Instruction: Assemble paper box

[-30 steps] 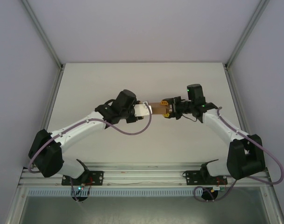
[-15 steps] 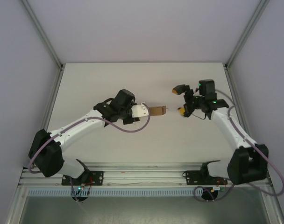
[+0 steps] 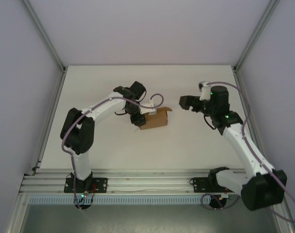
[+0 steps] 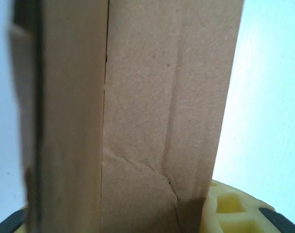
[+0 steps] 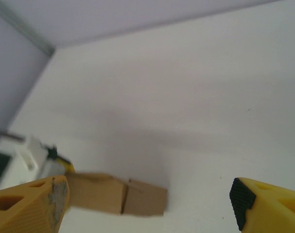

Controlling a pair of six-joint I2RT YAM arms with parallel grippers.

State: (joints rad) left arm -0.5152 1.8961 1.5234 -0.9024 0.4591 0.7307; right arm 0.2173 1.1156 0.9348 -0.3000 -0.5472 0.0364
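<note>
The paper box (image 3: 155, 118) is a small brown kraft carton, folded into a rectangular shape, low over the middle of the table. My left gripper (image 3: 141, 115) is shut on its left end. In the left wrist view the box's creased brown side (image 4: 157, 111) takes up most of the picture, with one yellow finger (image 4: 230, 209) pressed against its lower right edge. My right gripper (image 3: 186, 102) hovers to the right of the box, apart from it, jaws wide open and empty. The right wrist view has the box (image 5: 119, 194) ahead, between the spread yellow fingertips (image 5: 33, 204).
The white table (image 3: 113, 145) is walled by grey panels and aluminium posts at the left, right and back. A purple cable (image 3: 152, 99) loops over the left wrist beside the box.
The right gripper let go of the box, opened and pulled back to the right. The left arm swung round and brought the box down and turned it, still gripped.
</note>
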